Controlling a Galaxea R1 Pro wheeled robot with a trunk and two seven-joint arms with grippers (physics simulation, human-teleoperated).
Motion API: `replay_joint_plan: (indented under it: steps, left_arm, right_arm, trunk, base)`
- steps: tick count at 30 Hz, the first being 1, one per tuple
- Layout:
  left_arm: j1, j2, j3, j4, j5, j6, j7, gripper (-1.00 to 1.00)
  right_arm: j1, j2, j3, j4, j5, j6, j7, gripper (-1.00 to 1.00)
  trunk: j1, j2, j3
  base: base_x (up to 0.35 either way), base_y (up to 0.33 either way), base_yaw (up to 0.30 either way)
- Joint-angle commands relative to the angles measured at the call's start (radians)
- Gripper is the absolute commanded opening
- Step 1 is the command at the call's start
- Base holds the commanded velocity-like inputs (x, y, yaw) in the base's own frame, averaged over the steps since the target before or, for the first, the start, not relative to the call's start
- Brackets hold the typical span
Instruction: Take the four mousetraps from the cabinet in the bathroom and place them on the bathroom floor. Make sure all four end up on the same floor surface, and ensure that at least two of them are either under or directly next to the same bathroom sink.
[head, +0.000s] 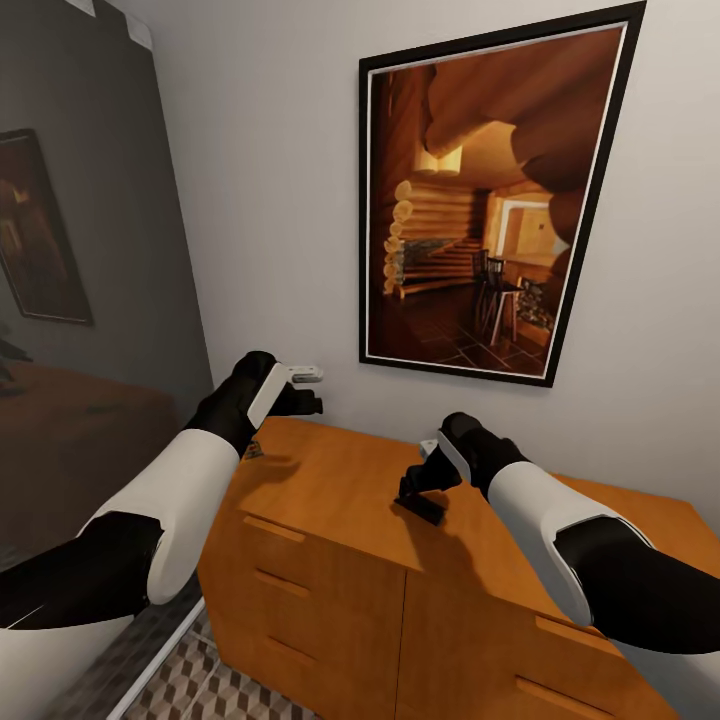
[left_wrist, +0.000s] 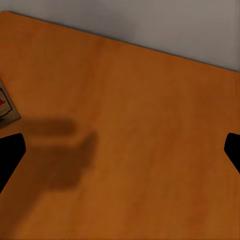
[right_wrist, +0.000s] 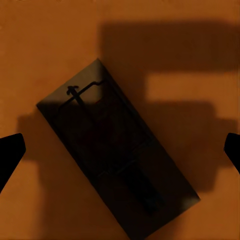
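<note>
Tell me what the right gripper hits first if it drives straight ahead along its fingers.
Most likely the mousetrap, lying flat on the cabinet top, centred between the open fingers of the right gripper. How large a gap remains is unclear.

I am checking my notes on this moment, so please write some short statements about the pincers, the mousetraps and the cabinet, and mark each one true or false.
1. The right pincer hovers over a mousetrap lying on the cabinet top. True.
2. The right pincer is shut on that mousetrap. False: in the right wrist view its fingertips stand wide apart at either side, and the trap lies flat between them.
3. The left pincer is above the cabinet's top, near the wall. True.
4. The left pincer carries a mousetrap. False: it is open and empty; one mousetrap shows at the edge of the left wrist view, lying on the wood.
5. A cabinet drawer is pulled out. False: the drawer fronts sit flush.
</note>
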Motion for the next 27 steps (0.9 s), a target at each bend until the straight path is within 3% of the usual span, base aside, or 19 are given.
replay_joint_plan:
  steps: [1,6,14,27]
  left_arm:
    - [-0.001,0.0,-0.003,-0.001,0.011,0.003,0.009,1.0]
    - [-0.001,0.0,-0.003,-0.001,0.011,0.003,0.009,1.0]
    - [-0.001,0.0,-0.003,-0.001,0.012,0.003,0.009,1.0]
    - [-0.001,0.0,-0.003,-0.001,0.011,0.003,0.009,1.0]
  right_arm:
    - [-0.001,-0.001,0.008,-0.001,-0.01,0.003,-0.003,1.0]
    - [-0.001,0.0,0.008,-0.002,-0.01,0.003,-0.003,1.0]
    - [-0.001,0.001,0.008,-0.002,-0.01,0.003,-0.003,1.0]
    - [-0.001,0.001,0.008,-0.002,-0.01,0.003,-0.003,1.0]
  trunk:
    - [0.0,-0.001,-0.001]
    - [0.0,-0.001,-0.001]
    - [0.031,-0.057,-0.026]
    - [0.031,-0.057,-0.026]
  base:
    - [0.0,0.0,0.0]
    - [0.0,0.0,0.0]
    - [0.0,0.0,0.0]
    - [0.0,0.0,0.0]
